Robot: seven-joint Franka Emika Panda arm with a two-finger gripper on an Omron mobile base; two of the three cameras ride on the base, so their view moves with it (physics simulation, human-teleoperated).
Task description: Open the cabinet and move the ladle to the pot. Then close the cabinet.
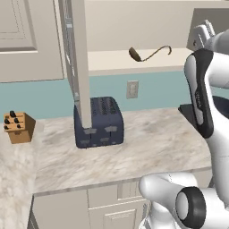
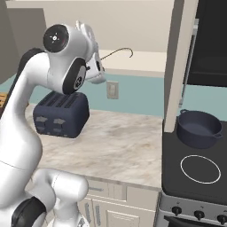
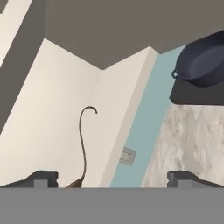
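Both cabinet doors (image 1: pixel 77 62) are standing open, showing edge-on in the base views, and the ladle (image 1: pixel 150 53) is lying on the bare cabinet shelf (image 1: pixel 112 60), bowl toward the left door and hooked handle pointing right. Nothing else is showing on that shelf. The gripper (image 3: pixel 113 179) is hovering well back from the ladle, out in front of the cabinet, with its jaws spread wide and nothing between them; in the hand view the thin handle is running up between the two fingertips (image 3: pixel 41 178).

The pot (image 2: pixel 199 128) is sitting on the back left corner of the stove (image 2: pixel 195 177), beside the right door's lower edge, and it is looking empty. A dark blue toaster (image 1: pixel 99 121) is standing toward the back of the counter (image 1: pixel 147 152) under the left door.

Judging from here, the thin curved handle is the main risk: closing off-centre could be pinching only its edge, letting the ladle roll or slide deeper along the shelf. Carrying it out, the long handle could be catching on the right door, which is hanging between shelf and pot.
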